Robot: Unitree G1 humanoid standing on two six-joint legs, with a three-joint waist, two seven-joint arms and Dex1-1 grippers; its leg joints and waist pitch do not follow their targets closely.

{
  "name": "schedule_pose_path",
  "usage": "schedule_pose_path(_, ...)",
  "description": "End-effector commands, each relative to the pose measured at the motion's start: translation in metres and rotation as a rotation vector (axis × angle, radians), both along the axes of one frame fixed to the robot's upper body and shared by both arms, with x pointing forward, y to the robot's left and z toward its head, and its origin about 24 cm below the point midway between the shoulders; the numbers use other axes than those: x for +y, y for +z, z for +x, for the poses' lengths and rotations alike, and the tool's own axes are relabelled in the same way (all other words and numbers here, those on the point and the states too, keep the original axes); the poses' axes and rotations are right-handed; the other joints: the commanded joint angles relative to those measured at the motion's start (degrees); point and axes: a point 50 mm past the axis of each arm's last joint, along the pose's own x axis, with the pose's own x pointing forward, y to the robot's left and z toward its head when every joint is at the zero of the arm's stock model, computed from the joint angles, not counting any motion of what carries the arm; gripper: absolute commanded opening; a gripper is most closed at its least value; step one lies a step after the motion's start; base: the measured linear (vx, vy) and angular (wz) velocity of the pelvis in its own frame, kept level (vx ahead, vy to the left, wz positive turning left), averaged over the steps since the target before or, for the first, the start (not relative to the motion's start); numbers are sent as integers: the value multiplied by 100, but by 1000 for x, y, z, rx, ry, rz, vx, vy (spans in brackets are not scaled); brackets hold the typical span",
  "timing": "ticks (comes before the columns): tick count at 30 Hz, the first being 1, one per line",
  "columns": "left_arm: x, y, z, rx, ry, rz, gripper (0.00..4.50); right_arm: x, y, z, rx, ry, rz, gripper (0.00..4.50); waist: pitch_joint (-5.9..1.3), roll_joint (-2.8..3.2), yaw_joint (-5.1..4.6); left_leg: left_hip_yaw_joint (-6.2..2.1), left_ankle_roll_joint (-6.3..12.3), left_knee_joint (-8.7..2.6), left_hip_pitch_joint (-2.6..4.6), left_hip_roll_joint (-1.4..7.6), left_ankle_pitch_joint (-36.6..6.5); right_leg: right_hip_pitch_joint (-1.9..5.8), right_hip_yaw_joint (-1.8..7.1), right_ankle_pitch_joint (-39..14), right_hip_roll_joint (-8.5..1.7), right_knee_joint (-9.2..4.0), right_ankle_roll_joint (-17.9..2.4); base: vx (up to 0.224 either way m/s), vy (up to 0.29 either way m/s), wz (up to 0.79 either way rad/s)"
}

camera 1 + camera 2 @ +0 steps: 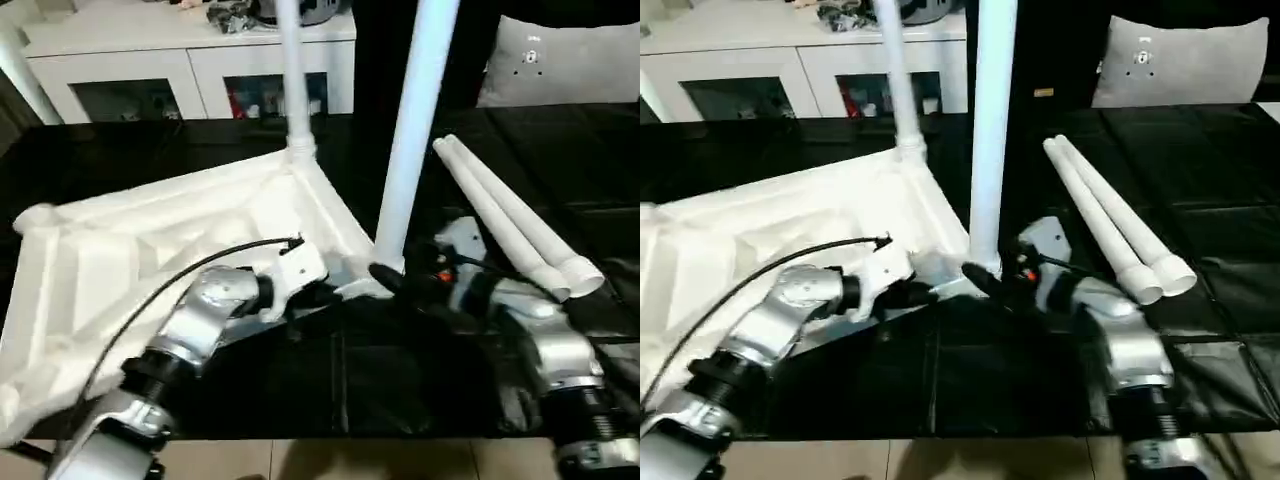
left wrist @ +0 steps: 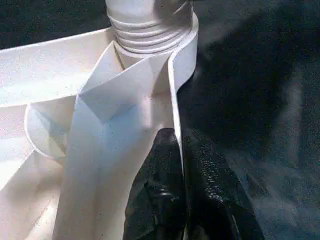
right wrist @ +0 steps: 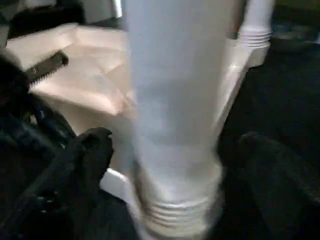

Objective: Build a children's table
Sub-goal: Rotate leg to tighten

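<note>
The children's table's white tabletop [image 1: 130,250] lies upside down on a black surface, ribs facing up. Two white legs stand upright in its corner sockets, one far [image 1: 293,70] and one near [image 1: 415,130]. Two more legs [image 1: 510,220] lie side by side on the right. My left gripper [image 2: 179,150] is shut on the tabletop's rim wall, just below the near corner socket [image 2: 150,30]. My right gripper [image 3: 175,150] stands open around the base of the near leg [image 3: 170,100], one finger [image 3: 95,145] on each side and apart from it.
A white cabinet [image 1: 190,60] with glass doors runs along the back. A grey cushion [image 1: 570,60] leans at the back right. The black surface ends at a pale floor strip [image 1: 350,460] near me.
</note>
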Motion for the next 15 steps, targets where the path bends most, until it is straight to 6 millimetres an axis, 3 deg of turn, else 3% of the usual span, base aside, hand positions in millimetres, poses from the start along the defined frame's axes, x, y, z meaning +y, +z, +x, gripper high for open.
schedule_pose_path(1,7,-11,-13,48,-160,93,0,3,9,-1,-14,128,-36,446,-309,-68,30,50,396,-364,-25,44,-787,335,122,-447,-294,-392,-1403,0,0,0)
schedule_pose_path(6,20,-16,-20,74,-251,167,0,2,14,-7,14,263,-40,446,-295,-110,50,63,395,-372,-20,62,-846,323,124,-648,-300,-399,-1384,0,0,0)
schedule_pose_path(7,20,-16,-20,78,-262,170,0,2,15,-8,19,278,-36,430,-300,-97,62,65,402,-368,-13,67,-840,322,127,-643,-303,-390,-1392,0,0,0)
schedule_pose_path(15,25,-14,-26,101,-341,166,0,4,17,-13,81,409,-14,364,-305,-171,109,76,436,-356,-20,69,-687,314,127,-650,-307,-368,-1408,0,0,0)
